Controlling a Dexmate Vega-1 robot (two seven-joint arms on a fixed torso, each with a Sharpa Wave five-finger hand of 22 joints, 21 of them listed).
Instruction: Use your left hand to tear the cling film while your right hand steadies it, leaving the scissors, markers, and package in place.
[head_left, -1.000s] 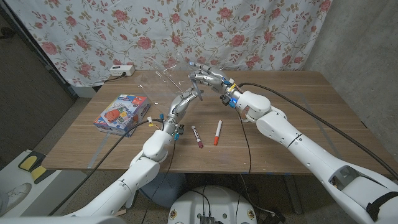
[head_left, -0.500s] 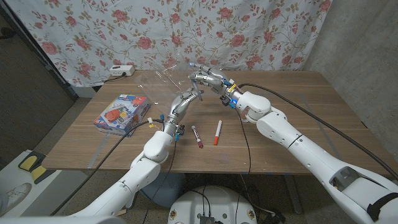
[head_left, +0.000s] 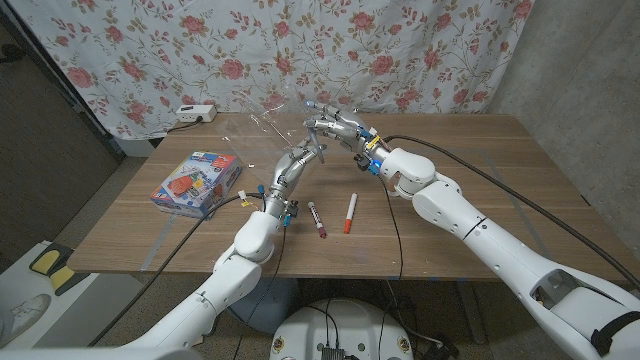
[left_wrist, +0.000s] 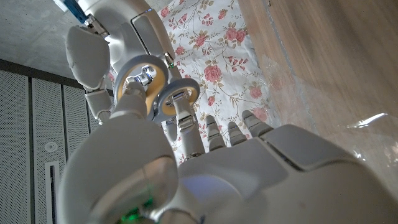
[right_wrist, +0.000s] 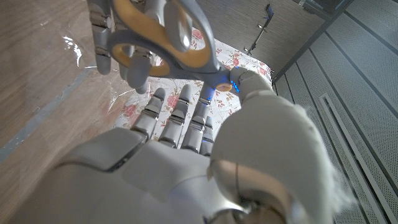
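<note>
Head view: both hands are raised together above the desk (head_left: 480, 150) near its far middle. The left hand (head_left: 296, 165) reaches up toward the right hand (head_left: 335, 128). A faint sheet of cling film (head_left: 262, 122) is seen stretched in the air beside them, glinting. The left thumb and a finger are in the scissors' handle loops, but whether either hand is clamped on the film cannot be told. In the wrist views both hands' fingers are seen extended, side by side. Two markers (head_left: 332, 216) lie below the hands; the package (head_left: 196, 183) sits well apart on the left. Scissors are made out in the wrist views. Step in hand is judged to be handling the scissors between both hands. A left-hand pull away against a steady right hand is called for next.
</note>
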